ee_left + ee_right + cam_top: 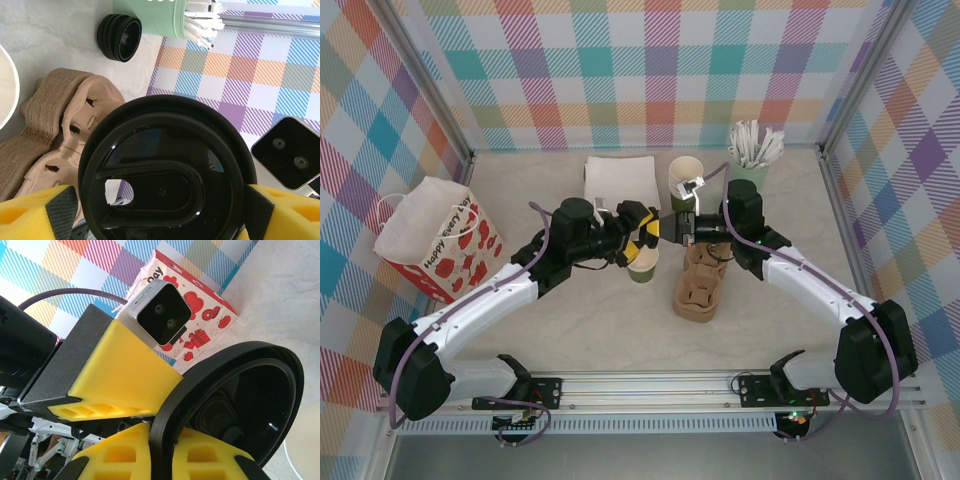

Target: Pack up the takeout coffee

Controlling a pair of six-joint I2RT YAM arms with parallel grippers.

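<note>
Two end effectors of mine are meeting over the middle of the desk (570,330), and the right one is clamping a black lid (165,170). My left end effector (160,222) is open around the lid across its width, one yellow pad on each side of the rim. My right end effector (162,455) is pinching the lid's edge, with the rim running between its two yellow fingers. The lid is tilting up on edge and is facing my left wrist camera with its sip hole at the lower left.

The green cup (643,266) is standing upright on the desk right below my left end effector, its cream inside showing and its mouth uncovered. The lid is hanging above it, apart from the rim. A brown cardboard cup carrier (700,282) is lying just beside the cup, on its right.

Farther back, a pale green cup of white sticks (752,160) is standing near the right wall, a stack of spare black lids (119,37) is lying on its side close to it, and a white folded napkin pile (620,180) is sitting toward the rear. A white paper bag with red prints (435,238) is standing well off to the left.
</note>
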